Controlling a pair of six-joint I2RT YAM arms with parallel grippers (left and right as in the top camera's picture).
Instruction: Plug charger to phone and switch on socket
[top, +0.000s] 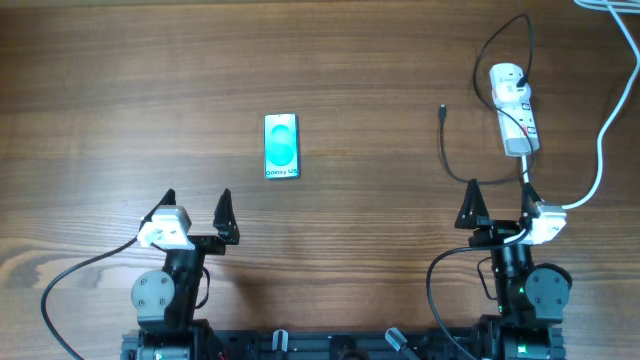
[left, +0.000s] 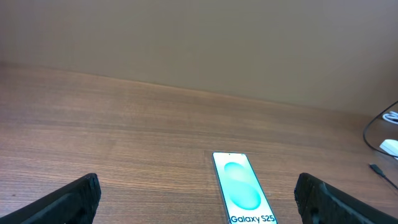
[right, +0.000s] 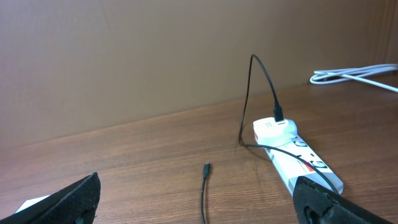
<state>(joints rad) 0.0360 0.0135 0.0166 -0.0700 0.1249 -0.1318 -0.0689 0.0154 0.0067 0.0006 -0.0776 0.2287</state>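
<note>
The phone (top: 281, 146) lies flat on the wooden table, teal screen up, left of centre; it also shows in the left wrist view (left: 242, 194). The charger's thin black cable ends in a small plug tip (top: 442, 110) lying free on the table, also in the right wrist view (right: 206, 168). The white socket strip (top: 514, 110) lies at the far right, with the charger plugged into its far end (right: 277, 117). My left gripper (top: 196, 213) is open and empty, near of the phone. My right gripper (top: 497, 204) is open and empty, near of the socket and the cable.
A thicker white cable (top: 607, 130) runs from the socket's near end up the right side of the table and off the far edge; it shows coiled in the right wrist view (right: 354, 73). A plain wall stands behind the table.
</note>
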